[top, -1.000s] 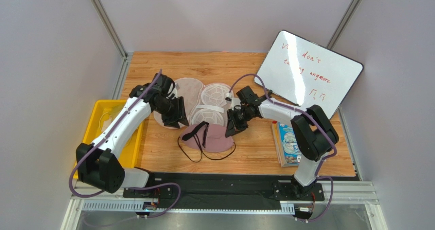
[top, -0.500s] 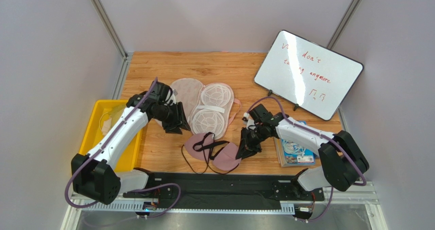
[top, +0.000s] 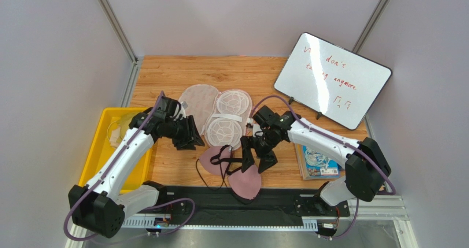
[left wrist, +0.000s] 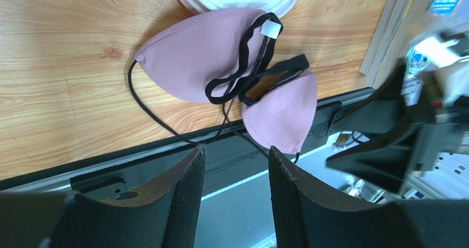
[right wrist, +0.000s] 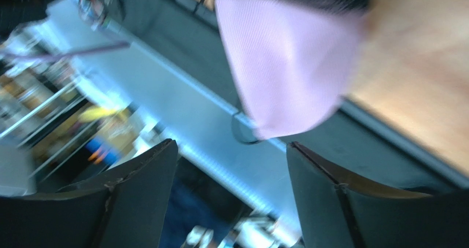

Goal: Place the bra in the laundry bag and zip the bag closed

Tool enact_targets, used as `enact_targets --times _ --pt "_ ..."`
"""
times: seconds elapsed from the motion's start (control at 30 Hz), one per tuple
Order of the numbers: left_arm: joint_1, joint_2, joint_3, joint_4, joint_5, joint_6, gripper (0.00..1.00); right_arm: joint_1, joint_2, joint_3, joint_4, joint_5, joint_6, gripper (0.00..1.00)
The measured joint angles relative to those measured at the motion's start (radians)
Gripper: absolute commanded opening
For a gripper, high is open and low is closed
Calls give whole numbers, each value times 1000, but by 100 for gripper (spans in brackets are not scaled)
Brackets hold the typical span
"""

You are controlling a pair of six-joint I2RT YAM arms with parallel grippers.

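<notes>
The dusty-pink bra (top: 212,159) lies at the table's near edge, black straps tangled between its cups. One cup (top: 246,182) hangs over the black rail. The laundry bag (top: 195,102) lies open behind it, white mesh domes up. My right gripper (top: 257,161) is open above the bra's right cup, touching nothing. My left gripper (top: 190,141) is open and empty, to the left between bag and bra. In the left wrist view both cups of the bra (left wrist: 203,55) lie ahead of the left gripper (left wrist: 236,154). In the blurred right wrist view the bra (right wrist: 286,61) shows above the open right gripper (right wrist: 231,146).
A yellow bin (top: 104,143) with pale garments stands at the left edge. A whiteboard (top: 333,77) leans at the back right. A book (top: 314,157) lies on the table under the right arm. The black base rail (top: 181,196) runs along the near edge.
My right gripper dragged the bra toward the near edge, then opened and let it go. One cup now hangs over the rail. My left gripper moved nearer, toward the bra.
</notes>
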Motion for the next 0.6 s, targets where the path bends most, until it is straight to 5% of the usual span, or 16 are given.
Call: enact_targets --times 0.2,0.3,0.37,0.6 --pt "0 -84 -29 -6 -2 -6 52 -10 -15 198 -55 317 -106 81" --pt "0 -132 -61 -9 0 -19 52 -10 -1 187 49 362 -116 53" --pt "0 -154 -77 -16 6 -26 52 -10 45 186 134 370 -121 46" --pt "0 -219 -85 -51 10 -48 52 -10 171 106 389 329 -103 46"
